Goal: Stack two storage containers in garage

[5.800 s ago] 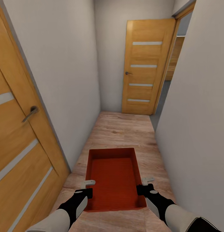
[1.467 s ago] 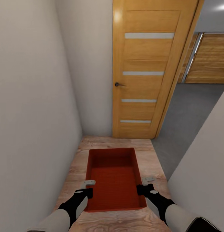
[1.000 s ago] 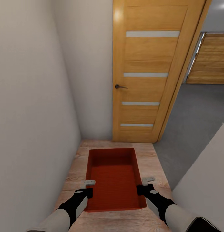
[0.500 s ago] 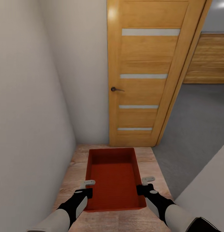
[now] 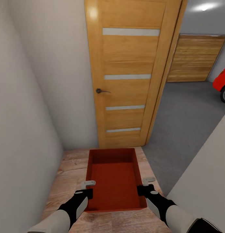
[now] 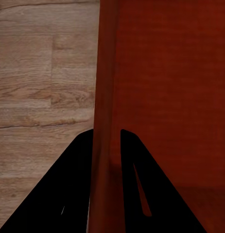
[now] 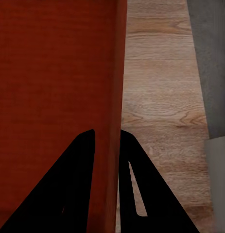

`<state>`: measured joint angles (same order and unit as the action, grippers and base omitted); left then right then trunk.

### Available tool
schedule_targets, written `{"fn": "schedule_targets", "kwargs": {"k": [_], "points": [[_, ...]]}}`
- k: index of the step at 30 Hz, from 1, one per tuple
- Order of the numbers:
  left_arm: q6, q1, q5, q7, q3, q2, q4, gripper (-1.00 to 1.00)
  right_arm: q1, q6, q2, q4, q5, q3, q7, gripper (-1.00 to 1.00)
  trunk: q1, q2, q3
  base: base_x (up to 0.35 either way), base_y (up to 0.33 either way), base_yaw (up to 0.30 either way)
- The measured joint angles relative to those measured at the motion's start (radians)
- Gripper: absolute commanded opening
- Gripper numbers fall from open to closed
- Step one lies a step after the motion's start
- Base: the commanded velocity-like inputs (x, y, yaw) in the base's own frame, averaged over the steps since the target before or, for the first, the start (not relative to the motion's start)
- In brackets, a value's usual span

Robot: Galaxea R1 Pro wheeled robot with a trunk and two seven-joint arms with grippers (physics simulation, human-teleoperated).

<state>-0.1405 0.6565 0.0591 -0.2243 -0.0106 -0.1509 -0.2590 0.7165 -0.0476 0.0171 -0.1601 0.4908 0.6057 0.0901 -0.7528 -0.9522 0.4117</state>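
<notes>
A two-armed robot stands at the end of a narrow hallway, carrying one orange-red storage container (image 5: 115, 178) level in front of it, above light wood planks (image 5: 65, 171). The left gripper (image 5: 87, 188) pinches the tray's left wall; seen from the left wrist, its two dark fingers (image 6: 80, 184) sit narrow, one on each side of that thin wall. The right gripper (image 5: 144, 185) clamps the right wall the same way, its fingers (image 7: 136, 184) straddling the rim. The tray is open-topped, shallow and bare inside.

Just beyond the tray stands an open wooden door (image 5: 127, 74) with four pale horizontal strips and a dark lever handle (image 5: 101, 91), its leaf against the end of the hall. A plain pale wall (image 5: 25, 106) runs along the left.

Compared with half a second ago, the whole view has swung to the right: the door now sits further left, and more of the garage shows through the doorway. Its dark grey concrete floor (image 5: 187, 119) stretches away to a slatted wooden garage door (image 5: 195, 58), and the edge of a red car (image 5: 222, 82) has newly come into sight at far right. The grip on the tray is unchanged
</notes>
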Motion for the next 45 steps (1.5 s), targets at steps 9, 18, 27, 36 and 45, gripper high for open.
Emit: {"fn": "schedule_targets", "kwargs": {"k": [9, 18, 27, 36, 45], "points": [[0.002, 0.000, 0.000, -0.001, -0.001, -0.001, 0.000, -1.00, 0.000, 0.000, -0.001, -0.001, 0.000, 0.000, 0.000, -1.00, 0.000, 0.000, 0.000, 0.000, 0.000, -0.014], [0.002, 0.000, -0.001, -0.001, -0.001, -0.001, 0.000, -1.00, 0.000, 0.000, -0.001, -0.002, 0.000, 0.001, 0.000, -1.00, 0.000, 0.000, 0.000, 0.000, 0.000, 0.000], [-0.003, 0.000, 0.000, -0.003, 0.000, -0.002, 0.001, -1.00, 0.000, 0.001, 0.000, 0.004, 0.002, 0.000, -0.004, -1.00, 0.000, 0.000, 0.000, 0.038, 0.005, 0.000], [-0.006, 0.000, -0.002, -0.003, 0.000, -0.002, 0.001, -1.00, 0.000, 0.001, 0.000, 0.007, 0.002, -0.001, -0.005, -1.00, 0.001, 0.000, 0.000, 0.260, 0.145, 0.000], [-0.005, 0.000, -0.002, 0.000, -0.001, 0.000, 0.001, -1.00, 0.000, 0.000, 0.003, 0.008, 0.002, -0.002, -0.001, -1.00, 0.001, 0.000, 0.000, 0.297, 0.173, -0.186]]}}
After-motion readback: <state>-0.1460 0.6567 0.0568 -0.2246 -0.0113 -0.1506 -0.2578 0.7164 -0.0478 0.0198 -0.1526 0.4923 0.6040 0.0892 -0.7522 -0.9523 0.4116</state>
